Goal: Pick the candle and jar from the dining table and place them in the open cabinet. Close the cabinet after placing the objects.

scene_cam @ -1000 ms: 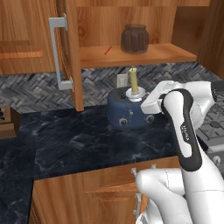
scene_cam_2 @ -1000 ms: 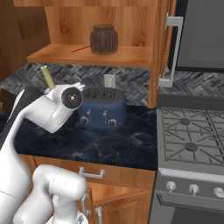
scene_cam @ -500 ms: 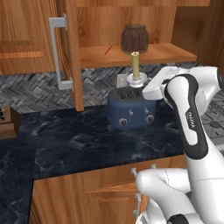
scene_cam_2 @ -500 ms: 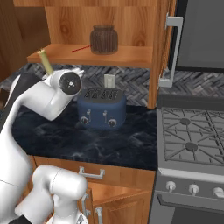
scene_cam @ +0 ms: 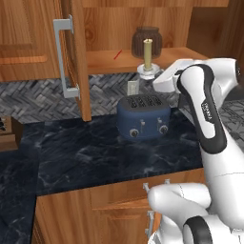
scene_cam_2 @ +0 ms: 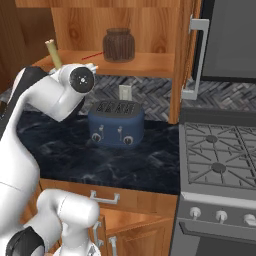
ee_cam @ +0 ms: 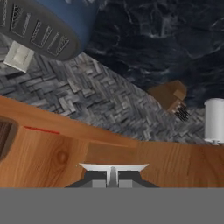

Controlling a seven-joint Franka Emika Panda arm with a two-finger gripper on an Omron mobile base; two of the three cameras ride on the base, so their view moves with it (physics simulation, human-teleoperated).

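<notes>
Candle (scene_cam: 148,53) clamped upright in closed gripper (scene_cam: 153,75), poised in the air, still short of open cabinet shelf (scene_cam: 190,53); jar (scene_cam: 147,42) seated behind. Shelf lay directly ahead.

A short yellow candle in a round silver holder (scene_cam: 148,61) hangs above the blue toaster (scene_cam: 144,116). The dark brown rounded jar (scene_cam: 147,40) stands behind that toaster, on the wooden cabinet shelf (scene_cam: 105,61).
</notes>
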